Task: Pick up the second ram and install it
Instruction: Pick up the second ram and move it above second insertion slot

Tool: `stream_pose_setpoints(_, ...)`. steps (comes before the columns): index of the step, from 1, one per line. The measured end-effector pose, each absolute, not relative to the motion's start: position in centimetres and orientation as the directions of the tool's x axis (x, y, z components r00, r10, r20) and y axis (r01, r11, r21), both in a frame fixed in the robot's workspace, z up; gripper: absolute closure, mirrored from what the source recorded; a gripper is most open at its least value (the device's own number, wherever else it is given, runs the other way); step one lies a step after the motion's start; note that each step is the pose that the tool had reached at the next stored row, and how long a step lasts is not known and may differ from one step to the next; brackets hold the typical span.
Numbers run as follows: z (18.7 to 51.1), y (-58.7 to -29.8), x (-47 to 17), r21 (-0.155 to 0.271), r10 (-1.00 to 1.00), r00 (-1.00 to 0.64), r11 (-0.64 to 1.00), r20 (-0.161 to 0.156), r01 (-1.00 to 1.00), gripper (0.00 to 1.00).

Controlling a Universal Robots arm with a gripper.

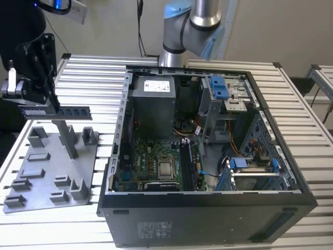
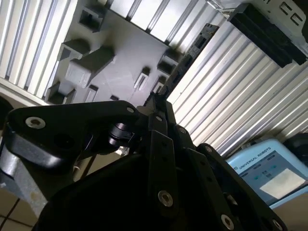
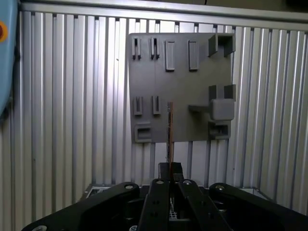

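Exterior view, claw: the claw (image 1: 53, 108) hangs at nine o'clock, on the exterior view's left, pinching one end of the second ram.
Second ram: the second ram (image 1: 73, 111) juts level out of the claw toward three o'clock, in the air above the fixture plate and touching none of its blocks. The end grip probably leaves its long edge free for a slot.
First wrist view: the stick (image 3: 170, 126) shows edge-on, running straight out from the fingertips, so the hold looks square.
Fixture plate: the grey fixture plate (image 1: 47, 172) lies on the slatted table (image 1: 93, 67) at eight o'clock, under the stick. Its upright blocks look made to stand parts on edge for gripping.
Computer case: the open computer case (image 1: 208, 219) lies on its side from centre to four o'clock, so the motherboard (image 1: 151, 164) faces up.
Ram slots: the ram slots (image 1: 186, 165) are well apart from the stick.
Progress: picked up, not yet installed, by my reading.
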State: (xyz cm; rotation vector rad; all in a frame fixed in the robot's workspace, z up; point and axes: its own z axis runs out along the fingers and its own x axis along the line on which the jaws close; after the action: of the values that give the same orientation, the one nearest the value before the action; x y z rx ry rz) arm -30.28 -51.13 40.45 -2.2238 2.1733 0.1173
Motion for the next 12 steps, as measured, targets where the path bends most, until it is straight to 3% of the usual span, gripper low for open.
stream_pose_setpoints(12, 40.4, -51.1, -26.9, 0.028, -0.997, 0.023, -0.025, -0.075, -0.999, 0.86)
